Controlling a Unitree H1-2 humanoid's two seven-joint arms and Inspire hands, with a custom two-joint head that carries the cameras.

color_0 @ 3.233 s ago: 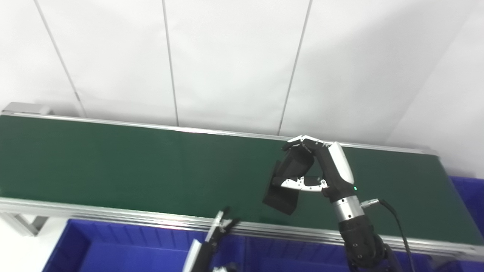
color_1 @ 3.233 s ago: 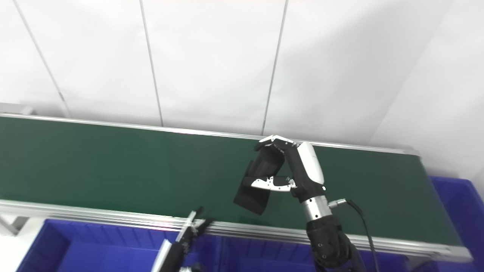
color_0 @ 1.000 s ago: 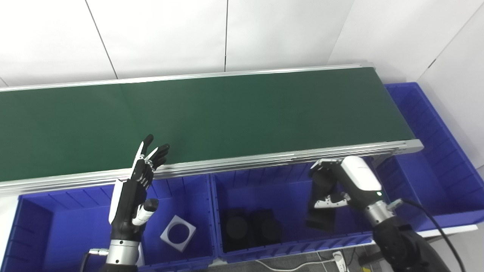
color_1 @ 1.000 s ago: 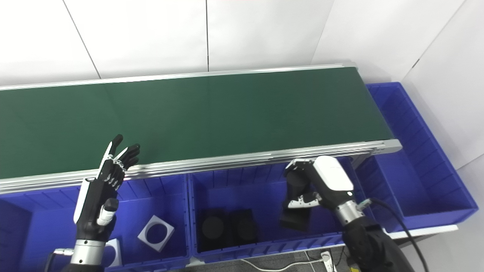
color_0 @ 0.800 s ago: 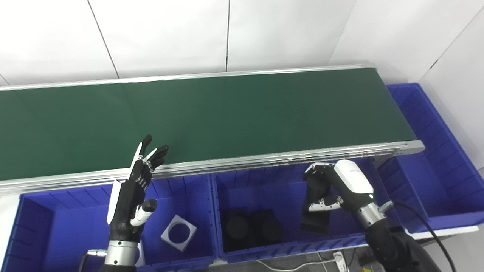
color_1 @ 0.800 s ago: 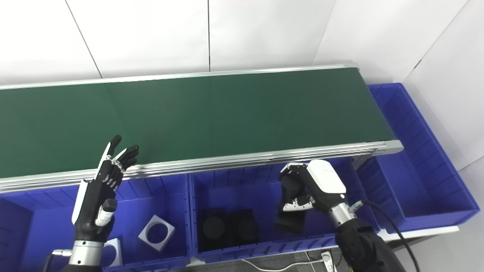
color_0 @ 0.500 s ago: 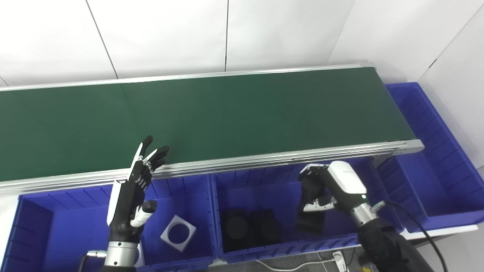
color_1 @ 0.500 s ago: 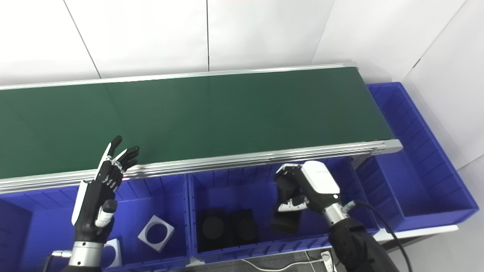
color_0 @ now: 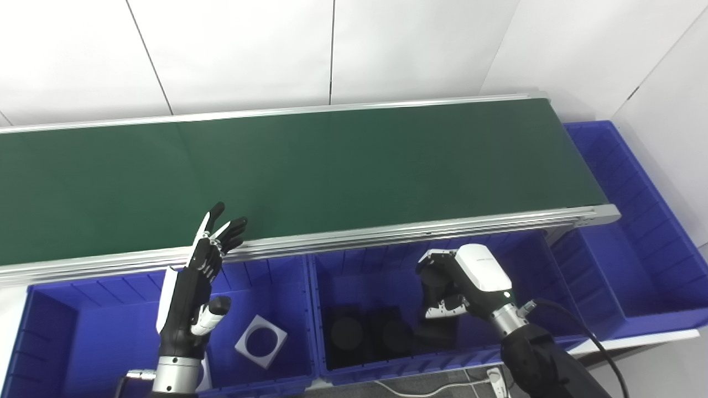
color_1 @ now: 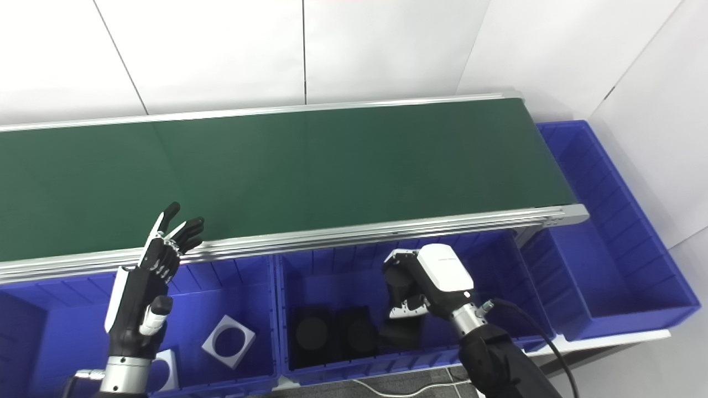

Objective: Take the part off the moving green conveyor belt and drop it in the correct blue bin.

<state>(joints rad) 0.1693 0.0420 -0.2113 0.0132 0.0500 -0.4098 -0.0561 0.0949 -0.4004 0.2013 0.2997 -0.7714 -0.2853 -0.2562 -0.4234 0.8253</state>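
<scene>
**Part held low in the middle bin**

Part [color_0: 440, 334], a black block, sits in my right hand [color_0: 462, 284], my fingers [color_0: 434, 273] curled round its top and my thumb pressed across its front. I hold it inside the middle bin [color_0: 365, 268], toward its right half, with its lower end close to the bin floor; whether it touches the floor I cannot tell. Just to its left, on the floor of the same bin, lie two black parts [color_0: 365, 334] side by side, each with a raised cylinder.

My left hand [color_0: 193, 293] is raised over the left bin [color_0: 83, 287], palm side turned right, fingers apart and holding nothing, the fingertips reaching up in front of the near rail of the belt [color_0: 304, 166]. Below it in the left bin lies a white part [color_0: 260, 341] with a round hole, tilted like a diamond, and another white piece [color_1: 166, 371] shows partly behind my left wrist.

A third bin [color_0: 619, 182] stands at the right end of the belt.
</scene>
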